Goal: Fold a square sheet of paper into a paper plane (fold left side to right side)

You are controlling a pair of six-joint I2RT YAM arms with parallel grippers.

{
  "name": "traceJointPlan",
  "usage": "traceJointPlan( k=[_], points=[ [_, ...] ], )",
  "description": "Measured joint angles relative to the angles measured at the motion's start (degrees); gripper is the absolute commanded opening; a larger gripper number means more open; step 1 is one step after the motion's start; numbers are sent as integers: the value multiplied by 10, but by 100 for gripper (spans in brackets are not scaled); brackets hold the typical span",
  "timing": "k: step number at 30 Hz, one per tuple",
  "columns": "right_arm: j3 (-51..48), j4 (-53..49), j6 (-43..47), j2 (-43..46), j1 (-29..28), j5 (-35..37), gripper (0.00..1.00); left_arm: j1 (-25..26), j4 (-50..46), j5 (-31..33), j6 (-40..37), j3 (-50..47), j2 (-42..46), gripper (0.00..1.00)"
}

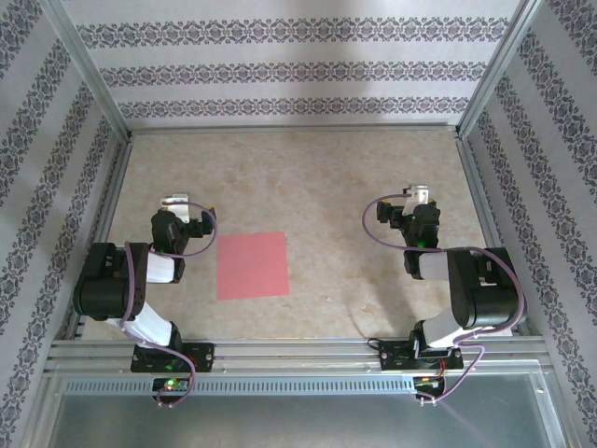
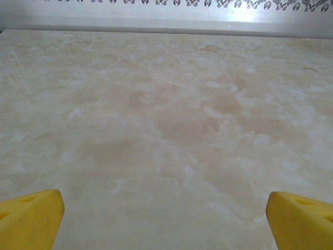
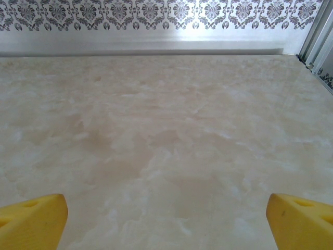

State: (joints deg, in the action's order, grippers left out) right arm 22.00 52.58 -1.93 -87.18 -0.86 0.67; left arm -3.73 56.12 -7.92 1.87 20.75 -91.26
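Table [image 1: 373,168]: pale marbled top, walled on three sides by patterned wallpaper [image 1: 280,70], aluminium rail [image 1: 298,353] along the near edge. The square sheet of paper [image 1: 252,265] lies flat and unfolded on the table, salmon-pink, plain. It sits left of centre and closer to the near edge than the far one, its sides roughly parallel to the table's edges. It is just beside the left arm [image 1: 121,285] on that arm's right, and well apart from the right arm [image 1: 471,285]. Nothing touches it. Left gripper [image 2: 165,221]: jaws spread wide, yellow fingertips [image 2: 31,219] at the two lower corners of the wrist view, bare tabletop between them, nothing held. It points toward the far edge, over the left part of the table. Right gripper [image 3: 166,224]: jaws also spread wide, yellow fingertips [image 3: 34,221] far apart, only marbled surface between, nothing held. It points toward the far edge, with the far-right corner of the table in its wrist view. Both arms are folded back near their bases at the near edge.
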Motion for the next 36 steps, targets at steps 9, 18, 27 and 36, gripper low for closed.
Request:
traceJointPlan(
  k=[9, 18, 27, 36],
  points=[
    [-2, -4, -1, 6, 0, 1, 98, 0, 13, 38, 3, -31, 20, 100],
    [-14, -125, -32, 216, 4, 0, 98, 0, -255, 54, 77, 46, 276, 100],
    [29, -310, -182, 371, 3, -89, 98, 3, -565, -49, 270, 142, 370, 100],
    [51, -405, -299, 355, -57, -178, 98, 172, -726, -118, 372, 144, 330, 100]
  ],
)
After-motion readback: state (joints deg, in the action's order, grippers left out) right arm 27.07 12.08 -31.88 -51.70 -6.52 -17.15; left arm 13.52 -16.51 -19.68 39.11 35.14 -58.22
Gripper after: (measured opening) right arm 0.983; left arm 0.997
